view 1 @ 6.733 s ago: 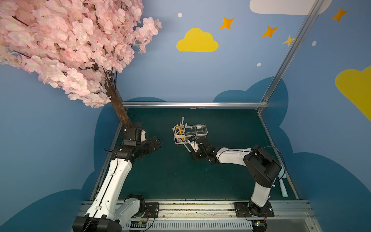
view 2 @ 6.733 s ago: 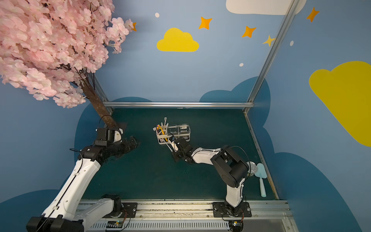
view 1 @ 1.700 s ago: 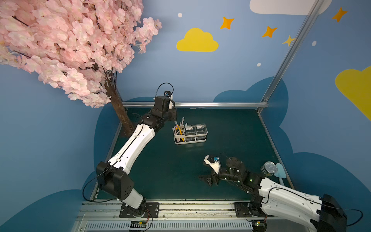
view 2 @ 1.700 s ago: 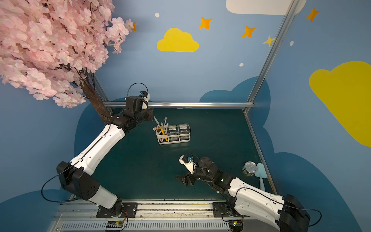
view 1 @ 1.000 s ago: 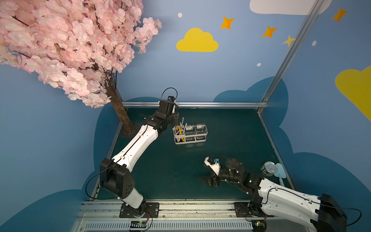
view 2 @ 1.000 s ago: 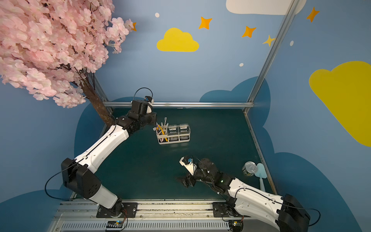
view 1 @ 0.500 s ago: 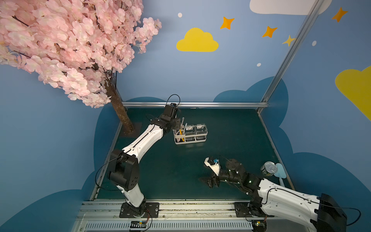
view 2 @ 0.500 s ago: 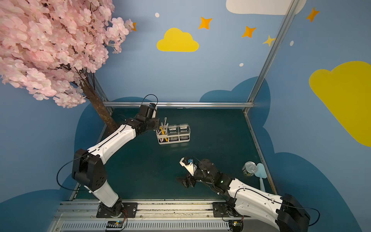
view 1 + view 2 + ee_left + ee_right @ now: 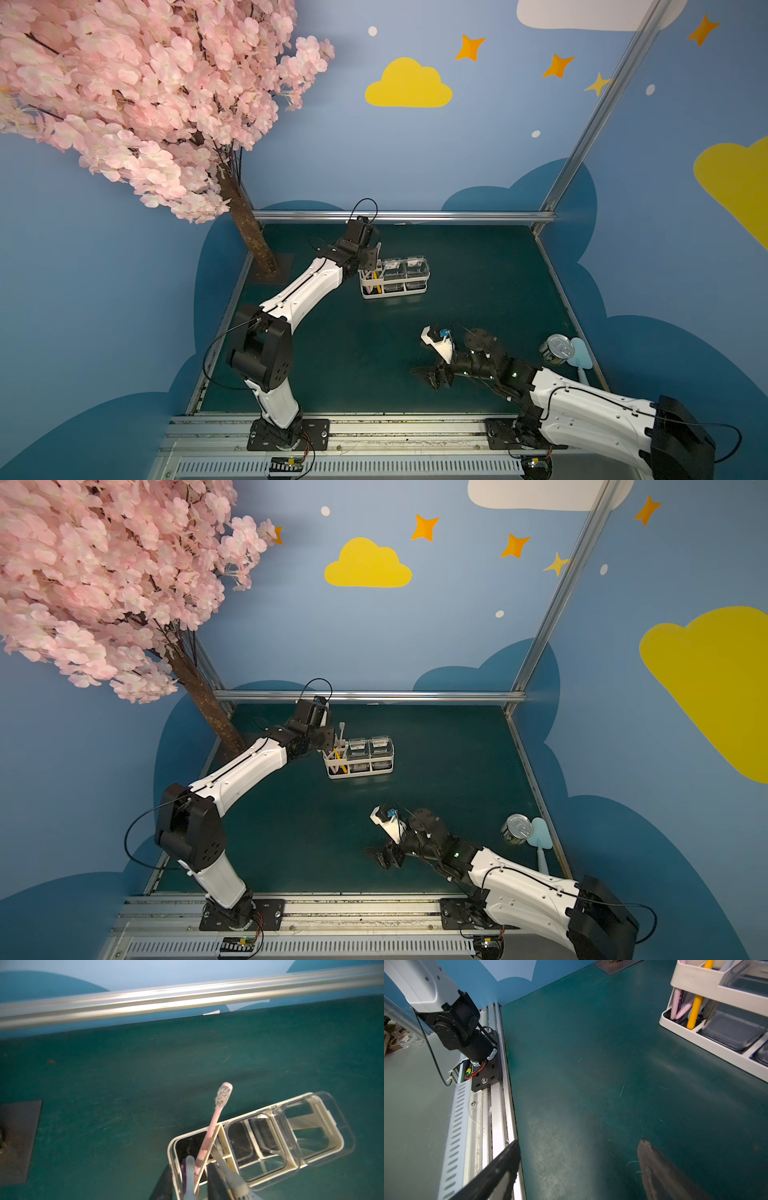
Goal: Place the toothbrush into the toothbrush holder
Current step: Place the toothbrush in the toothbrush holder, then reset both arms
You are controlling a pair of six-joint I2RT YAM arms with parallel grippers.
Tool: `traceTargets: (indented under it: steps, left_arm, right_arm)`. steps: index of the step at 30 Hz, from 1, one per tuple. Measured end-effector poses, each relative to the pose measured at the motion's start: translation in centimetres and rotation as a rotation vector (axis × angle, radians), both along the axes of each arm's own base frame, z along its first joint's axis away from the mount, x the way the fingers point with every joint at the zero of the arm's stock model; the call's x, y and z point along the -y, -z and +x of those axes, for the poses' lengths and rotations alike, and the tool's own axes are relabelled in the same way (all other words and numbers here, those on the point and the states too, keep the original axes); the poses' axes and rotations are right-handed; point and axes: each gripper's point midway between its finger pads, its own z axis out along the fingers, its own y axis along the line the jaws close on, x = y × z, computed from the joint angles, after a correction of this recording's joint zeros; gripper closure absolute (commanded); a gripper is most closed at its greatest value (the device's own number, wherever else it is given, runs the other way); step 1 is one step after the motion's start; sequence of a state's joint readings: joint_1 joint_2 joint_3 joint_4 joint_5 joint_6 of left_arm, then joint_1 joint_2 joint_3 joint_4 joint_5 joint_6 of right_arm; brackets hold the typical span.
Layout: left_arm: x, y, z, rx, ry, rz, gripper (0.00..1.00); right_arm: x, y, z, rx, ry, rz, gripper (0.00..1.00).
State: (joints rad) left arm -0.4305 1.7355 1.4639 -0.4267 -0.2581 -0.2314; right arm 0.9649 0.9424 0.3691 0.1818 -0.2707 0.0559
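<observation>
Now: pink toothbrush (image 9: 212, 1124) stands head-up in the slotted end of the toothbrush holder (image 9: 395, 293), leaning on a thin divider (image 9: 217, 1132). Left gripper (image 9: 189, 1167) straddles its handle, jaws parted, not pinching that I can see. Right gripper (image 9: 579, 1144) spread wide, empty, low over the mat (image 9: 124, 1084).

Advice: lift straight up along the handle and avoid hooking neighbouring brushes (image 9: 693, 1012) or the rim. The caddy looks light and likely to skid.

Handle slim, smooth plastic; bristles grey, frayed. Frame cream, rigid, rounded corners. Two cups (image 9: 320, 1126) clear, square, hard. Mat dark green, scuffed.
</observation>
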Motion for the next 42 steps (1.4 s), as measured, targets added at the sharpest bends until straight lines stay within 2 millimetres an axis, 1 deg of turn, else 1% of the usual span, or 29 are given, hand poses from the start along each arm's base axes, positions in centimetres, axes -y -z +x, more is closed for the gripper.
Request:
traceTargets:
  steps: [1,2,4,6,9,12,14,17,20,21,23,24,26,29,31,33,34,35,36,39,42]
  left_arm:
    - [0.0,0.0,0.0,0.001,-0.001,0.003,0.32]
    - [-0.1,-0.1,0.0,0.003,-0.003,0.003,0.27]
    - [-0.1,-0.5,-0.1,0.004,-0.004,0.002,0.23]
    - [-0.1,-1.3,-0.1,0.016,-0.003,-0.002,0.18]
    - [-0.3,-3.4,-0.4,0.052,-0.001,-0.017,0.09]
    - [-0.7,-6.2,-1.2,0.103,-0.004,-0.042,0.05]
    - [-1.2,-8.2,-1.9,0.143,-0.014,-0.056,0.01]
    - [-2.1,-10.6,-2.9,0.193,-0.045,-0.08,0.0]
    - [-3.6,-12.0,-4.2,0.216,-0.097,-0.106,0.0]
    - [-4.2,-12.1,-4.6,0.214,-0.121,-0.112,0.0]
    - [-5.8,-12.0,-5.4,0.202,-0.183,-0.128,0.0]
    - [-6.6,-11.8,-5.7,0.195,-0.213,-0.133,0.0]
    - [-8.7,-10.7,-6.6,0.176,-0.287,-0.141,0.0]
    - [-11.4,-8.1,-8.0,0.127,-0.38,-0.121,0.0]
    - [-13.1,-6.2,-8.6,0.095,-0.44,-0.09,0.0]
    - [-14.4,-4.0,-9.1,0.064,-0.482,-0.048,0.0]
    - [-15.0,-2.7,-9.4,0.046,-0.497,-0.025,0.0]
    - [-15.3,-1.4,-9.7,0.03,-0.505,-0.003,0.0]
    - [-15.6,0.0,-10.1,0.014,-0.511,0.017,0.0]
    - [-16.4,3.2,-10.9,-0.01,-0.521,0.074,0.0]
    - [-17.3,5.4,-11.4,0.009,-0.527,0.11,0.0]
  right_arm:
    - [0.0,0.0,0.0,0.0,0.0,0.0,0.12]
    - [0.0,0.0,0.0,0.0,0.0,0.001,0.12]
    - [0.0,0.0,0.0,0.0,0.001,0.001,0.11]
    - [0.0,0.0,0.0,0.001,0.001,0.0,0.12]
    - [0.0,0.0,0.0,0.002,0.002,0.0,0.12]
    - [0.3,0.0,0.2,0.005,0.018,-0.009,0.12]
    - [0.9,-0.2,0.7,0.011,0.062,-0.023,0.12]
    - [2.0,-1.4,1.9,0.046,0.155,-0.026,0.07]
    - [3.3,-3.3,3.7,0.094,0.272,-0.01,0.05]
    - [3.9,-3.9,4.4,0.11,0.319,-0.005,0.04]
    - [5.7,-5.0,6.5,0.134,0.445,-0.012,0.04]
    - [6.5,-5.4,7.4,0.142,0.502,-0.016,0.04]
    - [9.3,-6.6,10.0,0.159,0.658,-0.022,0.04]
    - [13.7,-7.8,13.2,0.194,0.871,-0.038,0.04]
    - [16.4,-8.0,14.9,0.232,0.987,-0.067,0.04]
    - [19.1,-7.6,16.6,0.271,1.093,-0.106,0.04]
    - [20.4,-7.1,17.4,0.281,1.141,-0.127,0.04]
    - [21.9,-6.1,18.1,0.276,1.189,-0.152,0.04]
    - [23.3,-5.0,18.8,0.262,1.235,-0.179,0.04]
    - [26.8,-1.5,19.9,0.194,1.325,-0.262,0.04]
    - [28.0,0.7,21.3,0.153,1.327,-0.288,0.05]
